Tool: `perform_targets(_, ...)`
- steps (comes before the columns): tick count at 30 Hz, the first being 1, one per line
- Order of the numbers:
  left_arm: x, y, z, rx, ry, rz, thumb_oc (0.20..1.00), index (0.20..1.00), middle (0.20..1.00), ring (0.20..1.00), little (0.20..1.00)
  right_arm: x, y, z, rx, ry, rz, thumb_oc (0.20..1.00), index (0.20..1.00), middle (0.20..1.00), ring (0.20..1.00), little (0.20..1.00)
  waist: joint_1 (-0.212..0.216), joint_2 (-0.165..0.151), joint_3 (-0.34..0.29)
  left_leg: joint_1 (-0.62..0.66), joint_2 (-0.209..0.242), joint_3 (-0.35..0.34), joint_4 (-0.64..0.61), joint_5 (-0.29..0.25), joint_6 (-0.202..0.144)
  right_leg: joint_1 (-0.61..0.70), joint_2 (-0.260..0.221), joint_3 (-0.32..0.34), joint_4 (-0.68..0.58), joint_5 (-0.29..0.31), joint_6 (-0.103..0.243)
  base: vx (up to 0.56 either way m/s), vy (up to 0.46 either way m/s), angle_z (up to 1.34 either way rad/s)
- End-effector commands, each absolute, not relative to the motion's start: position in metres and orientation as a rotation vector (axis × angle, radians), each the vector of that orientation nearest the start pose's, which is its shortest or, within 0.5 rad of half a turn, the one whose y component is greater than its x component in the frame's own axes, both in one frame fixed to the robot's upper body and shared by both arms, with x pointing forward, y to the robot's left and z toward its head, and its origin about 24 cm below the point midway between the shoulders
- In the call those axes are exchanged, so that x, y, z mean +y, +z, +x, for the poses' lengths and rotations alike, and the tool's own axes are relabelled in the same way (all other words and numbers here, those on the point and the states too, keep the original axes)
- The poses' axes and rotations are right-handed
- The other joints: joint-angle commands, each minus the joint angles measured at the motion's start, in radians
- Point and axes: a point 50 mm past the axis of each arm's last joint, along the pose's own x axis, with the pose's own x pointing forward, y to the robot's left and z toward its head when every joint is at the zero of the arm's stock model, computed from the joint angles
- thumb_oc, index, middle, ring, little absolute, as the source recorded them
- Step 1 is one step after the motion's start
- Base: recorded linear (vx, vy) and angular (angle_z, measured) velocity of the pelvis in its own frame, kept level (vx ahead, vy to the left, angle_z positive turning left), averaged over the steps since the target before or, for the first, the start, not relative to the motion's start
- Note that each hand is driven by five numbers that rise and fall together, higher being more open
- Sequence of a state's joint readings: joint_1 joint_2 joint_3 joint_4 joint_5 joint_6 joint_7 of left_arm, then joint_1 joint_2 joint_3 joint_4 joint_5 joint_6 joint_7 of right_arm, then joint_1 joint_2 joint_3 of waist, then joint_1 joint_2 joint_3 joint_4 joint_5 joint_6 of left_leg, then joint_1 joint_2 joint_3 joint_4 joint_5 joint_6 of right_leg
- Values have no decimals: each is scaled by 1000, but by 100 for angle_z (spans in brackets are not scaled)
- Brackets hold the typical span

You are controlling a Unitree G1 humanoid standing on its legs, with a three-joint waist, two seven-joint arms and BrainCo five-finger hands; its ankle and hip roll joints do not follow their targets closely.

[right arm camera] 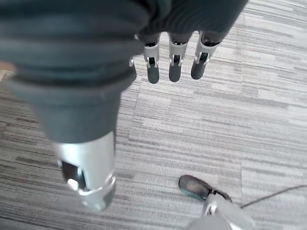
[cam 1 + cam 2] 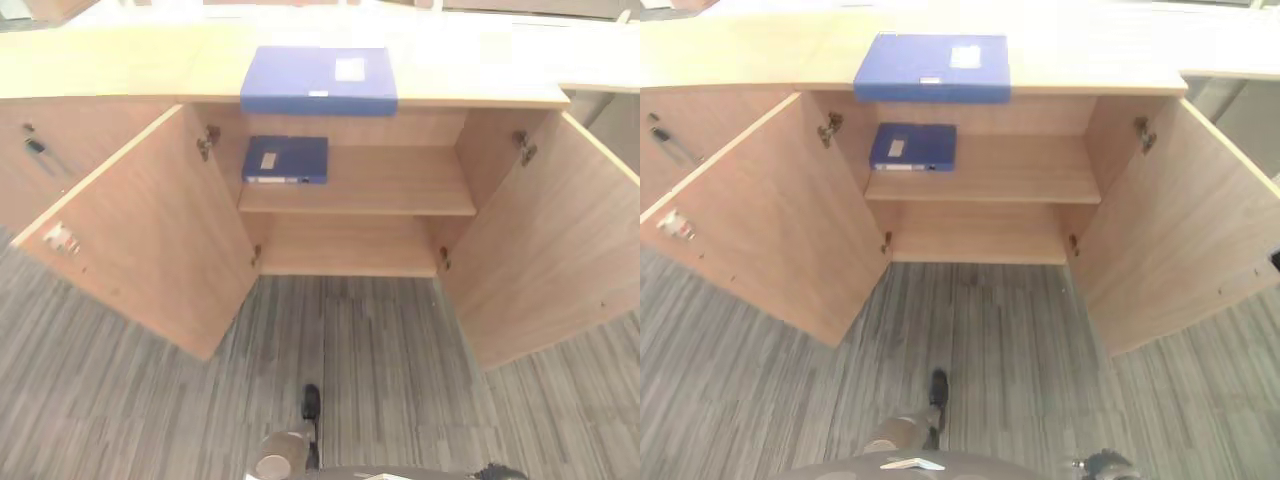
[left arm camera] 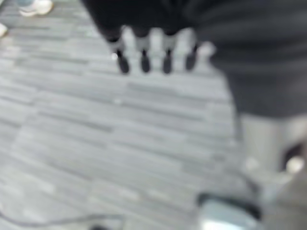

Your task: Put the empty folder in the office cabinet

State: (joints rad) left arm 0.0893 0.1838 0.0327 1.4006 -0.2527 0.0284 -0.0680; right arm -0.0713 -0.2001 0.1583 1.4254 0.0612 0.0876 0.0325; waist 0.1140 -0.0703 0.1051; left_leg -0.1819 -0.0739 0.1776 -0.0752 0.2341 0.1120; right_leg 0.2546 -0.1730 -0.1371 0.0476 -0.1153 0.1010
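A large blue folder (image 2: 318,78) lies flat on top of the wooden office cabinet (image 2: 480,95), at its front edge above the opening. Inside, a smaller blue folder (image 2: 286,159) rests flat on the left part of the upper shelf (image 2: 400,190). Both hands are far from the folders and hang low over the grey carpet. My left hand (image 3: 144,48) has straight fingers pointing at the floor and holds nothing. In the right wrist view my right hand (image 1: 175,62) is the same, its fingers straight and empty.
Both cabinet doors stand wide open, the left door (image 2: 150,230) and the right door (image 2: 545,240) flanking the opening. The lower shelf (image 2: 345,250) is bare. A key hangs in the neighbouring door (image 2: 35,146). A person's shoes (image 3: 33,5) stand on the carpet.
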Motion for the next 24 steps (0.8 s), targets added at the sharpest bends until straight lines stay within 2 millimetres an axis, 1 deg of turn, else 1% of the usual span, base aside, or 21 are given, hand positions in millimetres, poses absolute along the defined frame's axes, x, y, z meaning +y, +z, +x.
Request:
perform_targets(1, 229, -174, -4, 1512, 301, -77, 1000, 1000, 1000, 1000, 1000, -249, -163, 74, 1417, -115, -223, 1000, 1000, 1000, 1000, 1000, 21, 54, -40, -49, 40, -41, 50, -125, -113, -47, -4, -2, 87, -20, 43, 104, 157, -5)
perform_targets(2, 229, -174, -1, 1499, 303, -79, 1000, 1000, 1000, 1000, 1000, -250, -163, 77, 1405, -131, -210, 1000, 1000, 1000, 1000, 1000, 19, 56, -36, -35, 23, -39, 52, -141, -99, -79, -21, 1, 160, 18, 50, 136, 237, -9)
perform_targets(4, 227, -174, 3, 1481, 303, -79, 1000, 1000, 1000, 1000, 1000, -252, -161, 81, 1388, -158, -190, 1000, 1000, 1000, 1000, 1000, 13, 62, -24, 3, -7, -29, 44, -167, -70, -131, -73, -20, 295, 143, 60, 108, 249, -4)
perform_targets(5, 227, -174, 5, 1473, 302, -77, 1000, 1000, 1000, 1000, 1000, -253, -160, 85, 1371, -173, -179, 1000, 1000, 1000, 1000, 1000, 2, 72, -13, 32, -21, -31, 32, -177, -57, -165, -94, -31, 371, 201, 49, 199, 339, -1)
perform_targets(6, 228, -174, 8, 1465, 297, -67, 1000, 1000, 1000, 1000, 1000, -252, -160, 90, 1350, -190, -165, 1000, 1000, 1000, 1000, 1000, -15, 94, 2, 96, -25, -43, 2, -203, -48, -221, -128, -70, 460, 226, 28, 191, 275, 0)
perform_targets(8, 228, -174, 8, 1464, 293, -64, 1000, 1000, 1000, 1000, 1000, -251, -160, 91, 1344, -192, -161, 1000, 1000, 1000, 1000, 1000, -22, 100, 9, 114, -26, -50, -4, -208, -48, -237, -134, -82, 460, 223, 21, 117, 98, 2)
perform_targets(9, 228, -174, 9, 1459, 290, -56, 1000, 1000, 1000, 1000, 1000, -251, -159, 93, 1336, -196, -161, 1000, 1000, 1000, 1000, 1000, -30, 113, 21, 127, -16, -61, -6, -209, -50, -267, -126, -89, 452, 194, 7, 117, -64, 16)
perform_targets(10, 228, -174, 11, 1456, 278, -41, 1000, 1000, 1000, 1000, 1000, -249, -159, 96, 1325, -188, -154, 1000, 1000, 1000, 1000, 1000, -47, 128, 42, 148, 0, -83, -6, -213, -57, -310, -99, -78, 400, 123, -6, 152, -117, 33)
perform_targets(11, 229, -174, 13, 1451, 273, -25, 1000, 1000, 1000, 1000, 1000, -247, -160, 96, 1322, -192, -144, 1000, 1000, 1000, 1000, 1000, -58, 133, 53, 158, 10, -95, -4, -215, -63, -331, -73, -59, 361, 90, -9, 109, -116, 39)
perform_targets(12, 229, -174, 13, 1451, 273, -25, 1000, 1000, 1000, 1000, 1000, -247, -160, 96, 1322, -192, -145, 1000, 1000, 1000, 1000, 1000, -57, 134, 52, 157, 12, -95, -4, -214, -63, -331, -71, -60, 357, 94, -10, 84, -119, 39)
perform_targets(13, 230, -174, 13, 1451, 264, -14, 1000, 1000, 1000, 1000, 1000, -246, -160, 95, 1321, -198, -137, 1000, 1000, 1000, 1000, 1000, -65, 131, 60, 170, 14, -111, -5, -221, -67, -347, -53, -43, 311, 76, -4, 128, -179, 64)
perform_targets(14, 231, -174, 13, 1454, 261, -2, 1000, 1000, 1000, 1000, 1000, -245, -161, 94, 1327, -199, -131, 1000, 1000, 1000, 1000, 1000, -70, 119, 63, 184, 20, -119, -11, -231, -77, -359, -37, -36, 184, 100, 13, 132, -180, 60)
perform_targets(15, 231, -174, 13, 1454, 261, -2, 1000, 1000, 1000, 1000, 1000, -245, -161, 94, 1327, -199, -131, 1000, 1000, 1000, 1000, 1000, -71, 120, 65, 187, 21, -120, -11, -232, -77, -354, -36, -38, 180, 102, 13, 183, -246, 56)
perform_targets(16, 234, -173, 9, 1472, 255, 19, 1000, 1000, 1000, 1000, 1000, -242, -163, 86, 1348, -198, -121, 1000, 1000, 1000, 1000, 1000, -81, 98, 65, 203, 23, -133, -12, -239, -86, -340, -9, -31, 93, 109, 25, 106, -131, 20)
perform_targets(17, 234, -173, 9, 1472, 255, 20, 1000, 1000, 1000, 1000, 1000, -242, -163, 86, 1348, -198, -121, 1000, 1000, 1000, 1000, 1000, -82, 98, 67, 206, 24, -134, -12, -240, -87, -336, -9, -32, 91, 109, 24, 179, -276, 32)
perform_targets(18, 234, -173, 8, 1479, 253, 30, 1000, 1000, 1000, 1000, 1000, -241, -165, 80, 1364, -202, -113, 1000, 1000, 1000, 1000, 1000, -81, 78, 63, 213, 26, -143, -12, -244, -93, -314, 17, -16, 43, 115, 25, 105, -231, 37)
perform_targets(19, 233, -173, 6, 1489, 250, 38, 1000, 1000, 1000, 1000, 1000, -239, -166, 77, 1374, -196, -107, 1000, 1000, 1000, 1000, 1000, -79, 69, 57, 211, 32, -145, -12, -245, -99, -299, 27, -19, 18, 121, 22, 127, -298, 40)
perform_targets(22, 231, -174, 2, 1505, 247, 42, 1000, 1000, 1000, 1000, 1000, -237, -167, 70, 1387, -193, -102, 1000, 1000, 1000, 1000, 1000, -76, 57, 38, 214, 54, -157, -12, -251, -118, -266, 57, -19, -42, 132, 11, 108, -212, 24)
perform_targets(23, 263, -165, -7, 1557, 269, 72, 1000, 1000, 1000, 1000, 1000, -247, -164, 71, 1377, -195, -120, 1000, 1000, 1000, 1000, 1000, -78, 62, 29, 218, 63, -154, -12, -251, -127, -254, 66, -19, -60, 133, 11, 91, -117, 19)
perform_targets(24, 264, -165, -7, 1557, 269, 72, 1000, 1000, 1000, 1000, 1000, -247, -165, 71, 1377, -194, -119, 1000, 1000, 1000, 1000, 1000, -78, 62, 30, 219, 64, -154, -12, -251, -128, -252, 67, -19, -61, 133, 10, 78, -82, 17)
